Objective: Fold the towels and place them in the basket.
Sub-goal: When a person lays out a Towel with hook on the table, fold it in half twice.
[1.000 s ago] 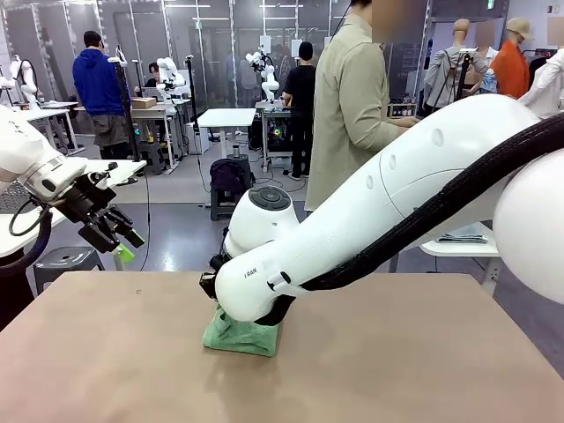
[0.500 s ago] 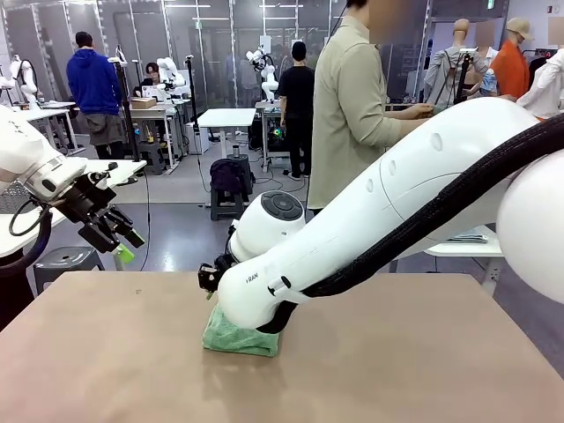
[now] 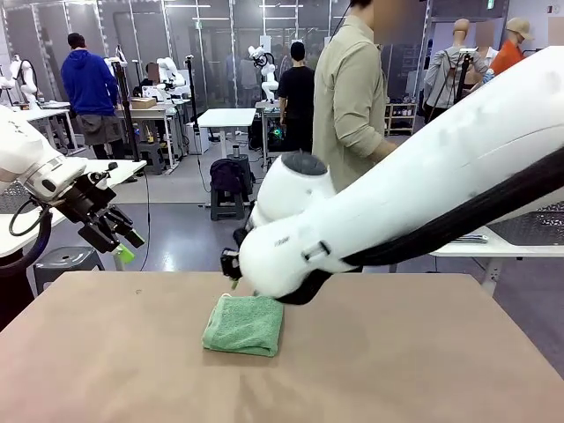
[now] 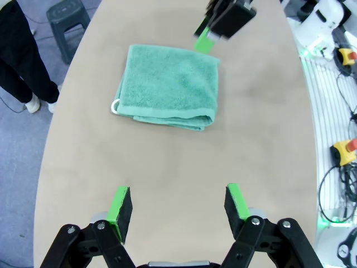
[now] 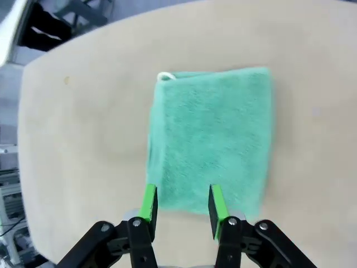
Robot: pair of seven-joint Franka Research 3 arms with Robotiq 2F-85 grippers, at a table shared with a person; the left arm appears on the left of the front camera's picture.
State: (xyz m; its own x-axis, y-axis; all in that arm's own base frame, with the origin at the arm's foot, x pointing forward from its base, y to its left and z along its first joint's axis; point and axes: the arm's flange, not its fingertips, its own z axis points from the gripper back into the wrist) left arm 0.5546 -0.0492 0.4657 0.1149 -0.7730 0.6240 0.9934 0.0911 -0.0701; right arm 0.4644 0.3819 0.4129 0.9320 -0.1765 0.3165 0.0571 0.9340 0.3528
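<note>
Tan table, bare all round the folded green towel. Right gripper hovers above it, parted and empty; left gripper gapes wide off the left side.

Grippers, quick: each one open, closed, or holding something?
Left gripper: open, empty.
Right gripper: open, empty, above the folded mint green terry-cloth towel.

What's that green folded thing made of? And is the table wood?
The green towel looks like terry cloth: soft, fuzzy, matte, with a stitched hem along its edge. The table looks smooth and matte tan, with no wood grain showing, so maybe laminate or painted board; I cannot tell for sure.
</note>
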